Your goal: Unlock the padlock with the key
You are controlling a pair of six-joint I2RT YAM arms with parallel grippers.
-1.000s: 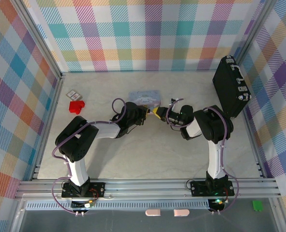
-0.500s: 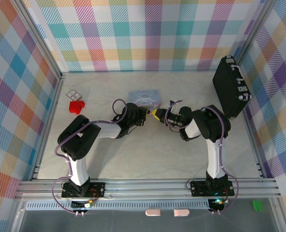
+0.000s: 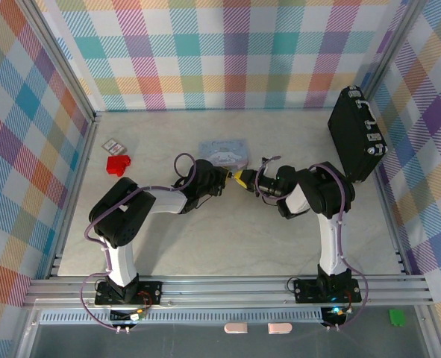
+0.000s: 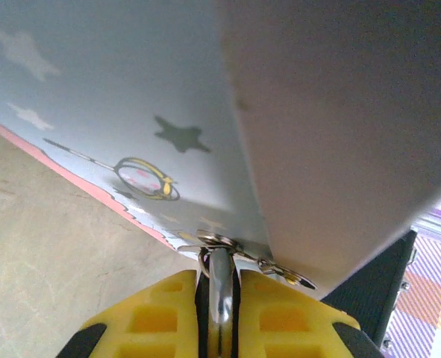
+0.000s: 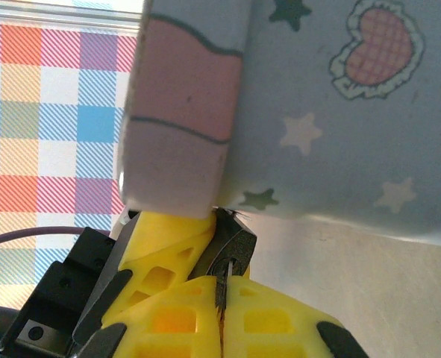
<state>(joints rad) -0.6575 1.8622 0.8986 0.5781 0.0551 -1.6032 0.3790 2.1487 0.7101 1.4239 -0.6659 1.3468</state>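
Note:
The padlock (image 5: 231, 253) is a small dark block with a silvery shackle (image 4: 220, 294), hanging by the hasp ring at the corner of the pale blue tin (image 3: 224, 151). My left gripper (image 4: 219, 274) is shut on the shackle, its yellow fingers (image 5: 164, 239) showing beside the lock body in the right wrist view. My right gripper (image 5: 221, 283) is shut on the key (image 5: 223, 270), pinched thin between its pads. The blade's tip sits in the keyhole on the lock's underside. In the top view both grippers (image 3: 240, 177) meet just in front of the tin.
A red block (image 3: 118, 164) and a small flat card (image 3: 113, 145) lie at the far left. A black case (image 3: 358, 134) leans against the right wall. The tin's star-printed wall (image 5: 339, 112) stands right above both sets of fingers.
The right wrist has shifted slightly toward the near side. Both grips are the same and the tin has not moved.

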